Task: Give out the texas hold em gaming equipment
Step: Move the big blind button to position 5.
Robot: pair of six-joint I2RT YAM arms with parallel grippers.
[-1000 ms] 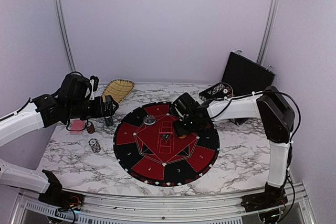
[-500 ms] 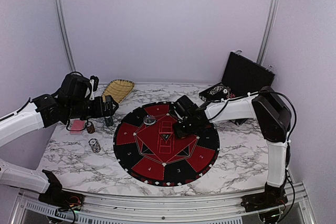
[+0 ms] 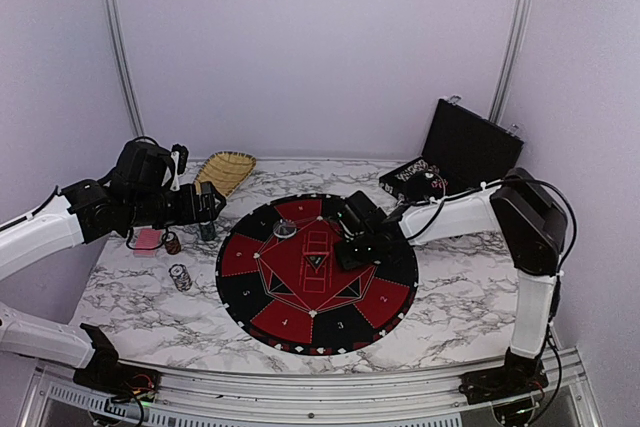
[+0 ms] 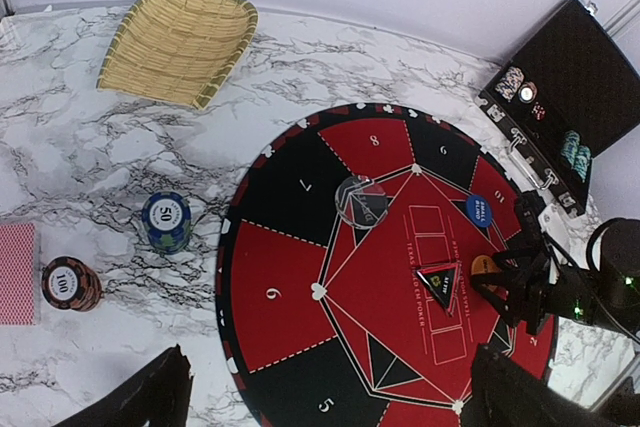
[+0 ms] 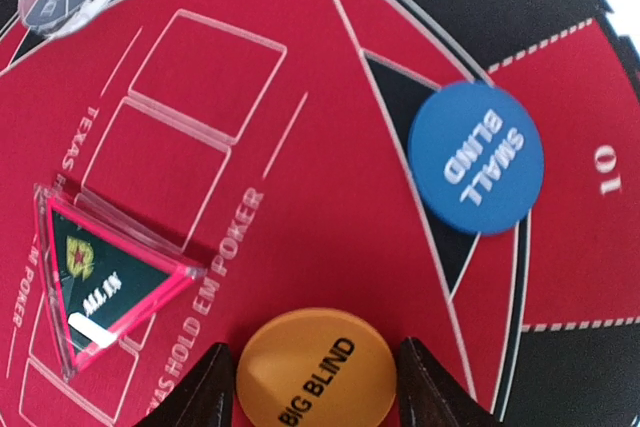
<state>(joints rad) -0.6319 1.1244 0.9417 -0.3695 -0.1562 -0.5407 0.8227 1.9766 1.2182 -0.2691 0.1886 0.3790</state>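
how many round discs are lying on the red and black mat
3: a clear disc beside sector 7, a blue disc beside sector 10, an orange disc between the right gripper jaws. More may be hidden beneath it.

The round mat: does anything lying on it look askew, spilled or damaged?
Nothing is spilled or damaged. Only the triangular ALL IN marker looks askew: it lies crooked across the printed card boxes near the middle of the mat. The blue SMALL BLIND disc overlaps a black triangle's edge.
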